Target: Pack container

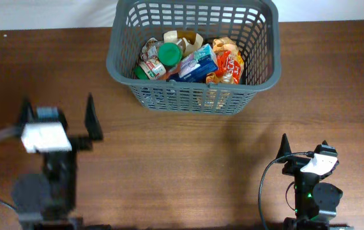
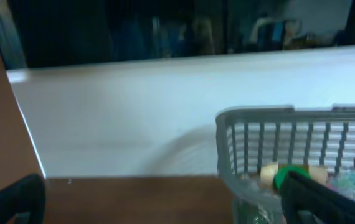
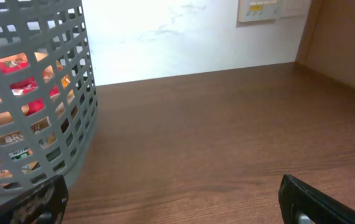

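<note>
Container (image 1: pixel 169 99) contents (image 1: pixel 195 62) clear overhead, mere red glimpses through right-wrist lattice.

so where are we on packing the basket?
Looks mostly or fully done: the basket holds a green-lidded jar, a blue packet and an orange snack bag. Nothing in hand: left jaws and right jaws are open, empty, back from it. No loose items show on the table, so nothing visible is left.

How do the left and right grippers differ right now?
The left gripper has fingers spread wider than the right gripper. The left gripper sits farther up the table; the right gripper sits nearer its front edge. Both are open, empty and outside the shopping basket.
</note>
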Controlling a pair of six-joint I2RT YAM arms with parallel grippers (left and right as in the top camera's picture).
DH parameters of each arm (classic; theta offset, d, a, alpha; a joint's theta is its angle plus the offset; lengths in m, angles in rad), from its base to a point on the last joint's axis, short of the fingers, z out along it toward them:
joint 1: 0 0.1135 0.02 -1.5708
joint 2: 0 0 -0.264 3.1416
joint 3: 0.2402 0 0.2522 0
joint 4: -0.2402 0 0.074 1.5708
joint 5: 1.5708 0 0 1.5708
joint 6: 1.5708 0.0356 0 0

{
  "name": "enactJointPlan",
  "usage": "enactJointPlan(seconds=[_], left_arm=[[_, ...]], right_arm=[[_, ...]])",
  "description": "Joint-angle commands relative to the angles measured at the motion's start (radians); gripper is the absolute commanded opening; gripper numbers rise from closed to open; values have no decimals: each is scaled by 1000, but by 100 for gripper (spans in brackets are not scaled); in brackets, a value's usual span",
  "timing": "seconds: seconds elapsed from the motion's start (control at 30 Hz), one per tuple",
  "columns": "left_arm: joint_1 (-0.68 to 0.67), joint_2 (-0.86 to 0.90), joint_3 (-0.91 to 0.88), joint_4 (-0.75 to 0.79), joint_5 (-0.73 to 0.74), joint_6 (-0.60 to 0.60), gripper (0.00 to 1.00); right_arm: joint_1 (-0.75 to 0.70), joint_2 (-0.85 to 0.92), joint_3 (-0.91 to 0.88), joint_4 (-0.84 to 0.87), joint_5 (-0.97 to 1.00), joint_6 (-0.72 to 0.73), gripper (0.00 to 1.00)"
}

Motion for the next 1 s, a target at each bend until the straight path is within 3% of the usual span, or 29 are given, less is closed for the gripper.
enactJointPlan(seconds=[0.0,0.17,0.4,0.63,0.97], left_arm=[[2,-164,-256,72,18,-11,99],[2,-349,-480,98,31,-11,99],[2,-455,-625,98,72,-11,99],[2,-506,-717,97,132,-11,99],[2,-518,-716,53,183,-10,99]], right_arm=[[5,-8,-9,-1,-6,1,99],[5,-8,-9,-2,-6,1,100],[5,-8,-9,-2,-6,1,99],[5,-8,-9,-2,-6,1,99],[5,-8,-9,-2,-6,1,99]])
